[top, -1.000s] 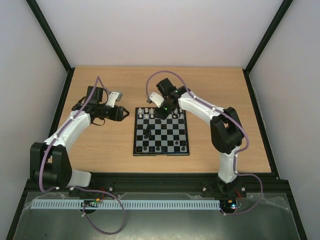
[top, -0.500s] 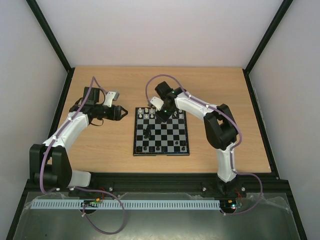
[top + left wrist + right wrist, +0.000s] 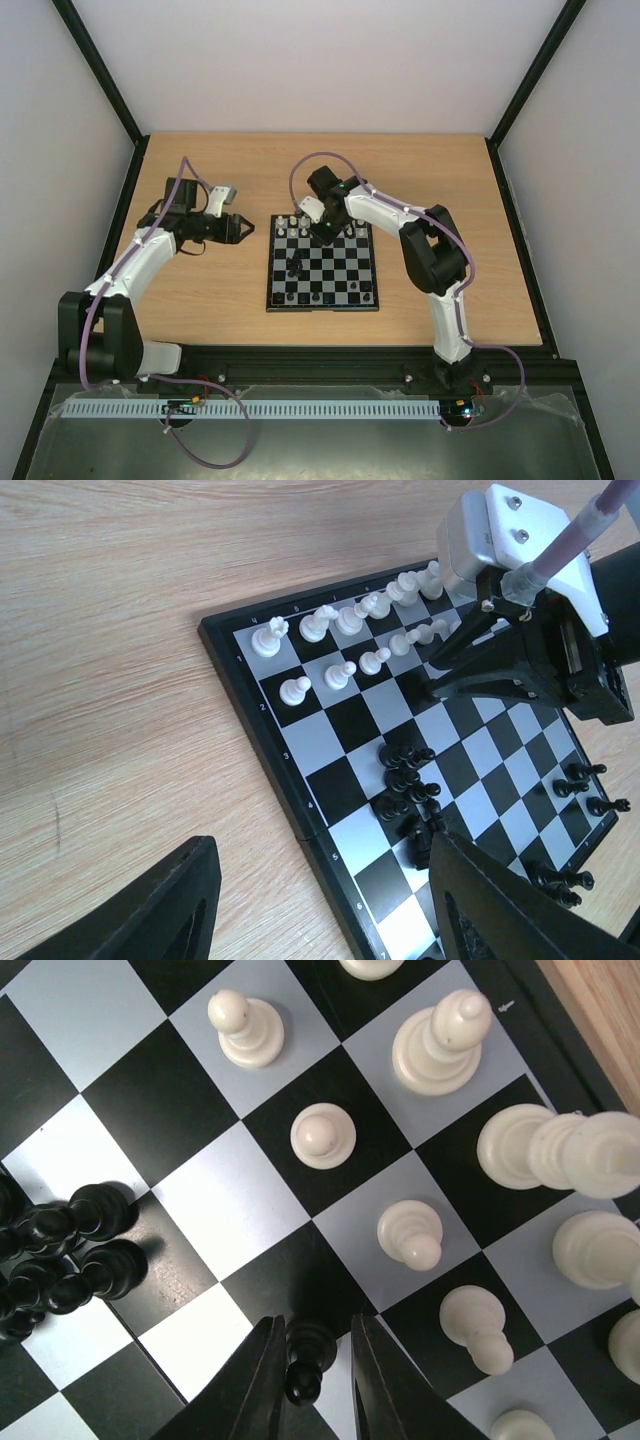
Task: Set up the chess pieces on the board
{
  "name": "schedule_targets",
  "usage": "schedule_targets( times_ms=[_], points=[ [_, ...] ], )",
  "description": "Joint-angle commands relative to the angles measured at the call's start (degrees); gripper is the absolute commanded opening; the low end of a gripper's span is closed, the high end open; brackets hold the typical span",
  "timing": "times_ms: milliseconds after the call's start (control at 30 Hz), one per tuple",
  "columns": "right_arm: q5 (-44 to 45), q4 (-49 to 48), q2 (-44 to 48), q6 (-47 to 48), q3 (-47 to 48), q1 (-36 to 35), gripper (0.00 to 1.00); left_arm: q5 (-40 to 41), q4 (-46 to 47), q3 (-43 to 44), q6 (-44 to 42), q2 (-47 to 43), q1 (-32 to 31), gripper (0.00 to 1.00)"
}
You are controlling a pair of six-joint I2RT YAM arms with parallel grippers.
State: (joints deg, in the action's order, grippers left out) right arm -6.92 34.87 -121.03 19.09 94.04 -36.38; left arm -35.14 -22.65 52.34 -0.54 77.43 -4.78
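Observation:
The board [image 3: 322, 308] lies mid-table. White chess pieces [image 3: 300, 226] fill its far rows. Several black pieces [image 3: 296, 265] huddle near its middle, and others stand along the near row. My right gripper [image 3: 322, 232] is low over the board. In the right wrist view its fingers [image 3: 314, 1320] straddle a standing black pawn [image 3: 312, 1355]: the left finger touches it, and a thin gap shows on the right. White pawns [image 3: 322, 1135] stand just beyond. My left gripper [image 3: 240, 228] hovers wide open and empty [image 3: 322, 845] over the table just left of the board.
The black cluster [image 3: 408, 785] lies close to the left gripper's right finger. It also shows at the left of the right wrist view [image 3: 70, 1250]. The right gripper [image 3: 440, 675] reaches down beside the white rows [image 3: 340, 650]. Bare wooden table [image 3: 200, 290] surrounds the board.
The right arm's wrist has shifted slightly left and lower over the board's far rows. The left arm has drawn back a little to the left.

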Motion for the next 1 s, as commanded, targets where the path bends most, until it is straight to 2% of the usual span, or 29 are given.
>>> schedule_targets(
  times_ms=[0, 267, 533, 667, 767, 967],
  points=[
    [-0.2, 3.5, -0.7, 0.0, 1.3, -0.2, 0.19, -1.3, 0.7, -0.7, 0.6, -1.6, 0.6, 0.61],
    [0.2, 3.9, 0.4, -0.2, 0.3, -0.2, 0.19, -1.9, 1.3, -0.7, 0.9, -1.2, 0.7, 0.61],
    [-0.2, 3.8, 2.0, -0.2, -1.7, -0.2, 0.05, -2.1, 1.8, -1.0, 1.2, -1.1, 0.7, 0.61],
    [-0.6, 4.0, 3.3, -0.2, -2.3, -0.2, 0.02, -2.3, 1.8, -1.3, 1.2, -1.3, 0.7, 0.61],
    [-0.5, 4.3, 6.4, 0.0, -3.8, -0.2, 0.01, -2.3, 1.8, -1.2, 1.2, -1.5, 0.7, 0.61],
    [-2.6, 5.0, 17.0, 1.9, -12.6, -0.2, 0.01, -2.2, 2.2, -1.4, 1.6, -1.2, 0.7, 0.6]
  ],
)
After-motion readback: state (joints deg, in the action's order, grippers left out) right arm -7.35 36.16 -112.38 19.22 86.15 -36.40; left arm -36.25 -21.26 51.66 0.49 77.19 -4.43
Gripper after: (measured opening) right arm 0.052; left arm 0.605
